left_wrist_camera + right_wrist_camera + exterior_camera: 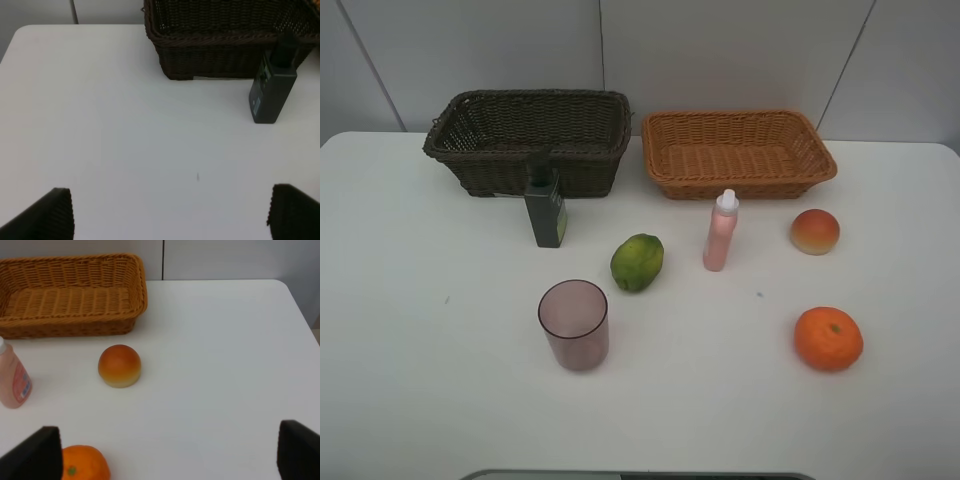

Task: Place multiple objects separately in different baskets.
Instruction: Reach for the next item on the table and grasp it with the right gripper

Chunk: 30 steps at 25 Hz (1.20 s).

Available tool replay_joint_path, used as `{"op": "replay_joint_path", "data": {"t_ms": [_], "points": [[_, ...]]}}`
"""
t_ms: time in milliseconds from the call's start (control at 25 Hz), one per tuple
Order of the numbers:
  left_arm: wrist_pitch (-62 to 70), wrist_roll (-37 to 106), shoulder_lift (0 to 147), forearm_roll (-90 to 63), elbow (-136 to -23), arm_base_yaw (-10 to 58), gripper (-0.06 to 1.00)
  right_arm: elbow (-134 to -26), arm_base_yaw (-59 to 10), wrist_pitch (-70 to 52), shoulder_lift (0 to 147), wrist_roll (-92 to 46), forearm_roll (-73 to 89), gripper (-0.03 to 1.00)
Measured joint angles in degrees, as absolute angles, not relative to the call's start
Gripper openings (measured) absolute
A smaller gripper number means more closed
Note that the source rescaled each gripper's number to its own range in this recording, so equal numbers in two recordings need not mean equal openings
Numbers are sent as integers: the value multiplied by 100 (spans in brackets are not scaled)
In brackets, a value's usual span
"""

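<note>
white table [420,380], pale panelled wall [720,50] behind, grey strip [640,475] at near edge

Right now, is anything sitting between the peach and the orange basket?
No, nothing visible. The peach sits on the table just in front of the orange basket. The pink bottle stands off to one side, not between them.

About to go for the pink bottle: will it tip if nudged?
Likely yes: the pink bottle stands upright, tall and slim, so a nudge near its top could topple it. Its smooth round body may slip in the tool; once down, it would probably roll.
</note>
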<state>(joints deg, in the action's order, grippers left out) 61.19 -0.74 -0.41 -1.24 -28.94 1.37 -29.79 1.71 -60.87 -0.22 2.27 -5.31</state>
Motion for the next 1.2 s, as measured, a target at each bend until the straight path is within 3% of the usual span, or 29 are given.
{"op": "replay_joint_path", "data": {"t_ms": [1200], "points": [[6119,-85,-41,-124,-2894,137,100,-2979,171,-6087,-22,227,-531,84]]}}
